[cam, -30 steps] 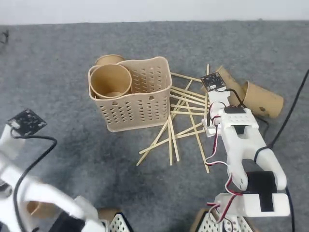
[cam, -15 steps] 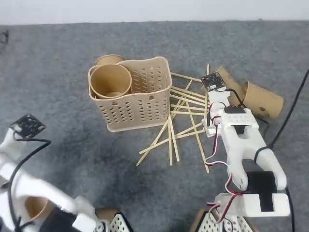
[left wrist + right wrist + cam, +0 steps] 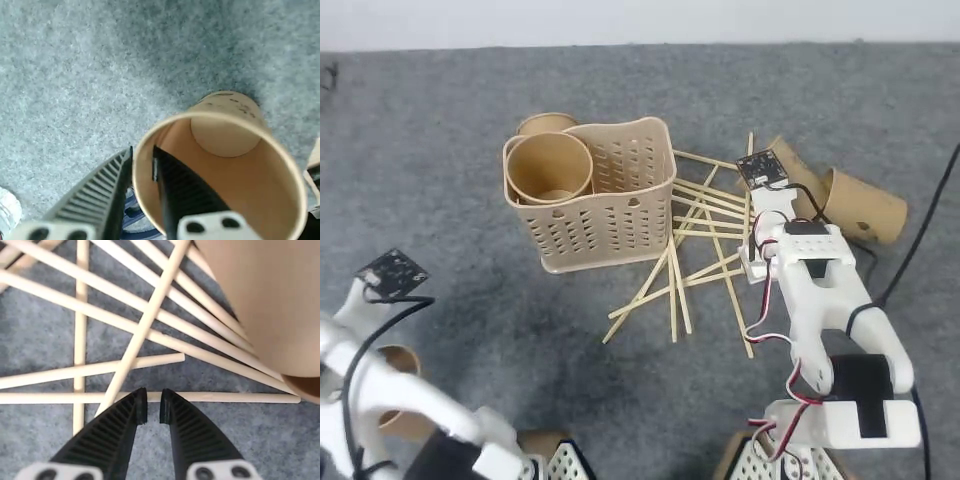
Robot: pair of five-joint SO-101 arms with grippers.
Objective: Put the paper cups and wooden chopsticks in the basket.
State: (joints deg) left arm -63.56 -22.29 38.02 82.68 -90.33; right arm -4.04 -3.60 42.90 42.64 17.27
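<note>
A brown paper cup rests on the grey carpet, and my left gripper is shut on its rim, one finger inside and one outside. In the high view this cup sits at the near left under the left arm. The beige basket holds one paper cup; another cup stands behind it. Wooden chopsticks lie scattered to its right. My right gripper is shut just above the chopsticks, gripping nothing, beside a lying cup. Two cups lie at the far right.
The right arm reaches over the chopstick pile from the near right. Both arm bases stand along the near edge. A black cable runs along the right side. Bare grey carpet lies between the basket and the left arm.
The left arm has moved down, and the cup it holds has come further into the high view. The right arm has not moved.
</note>
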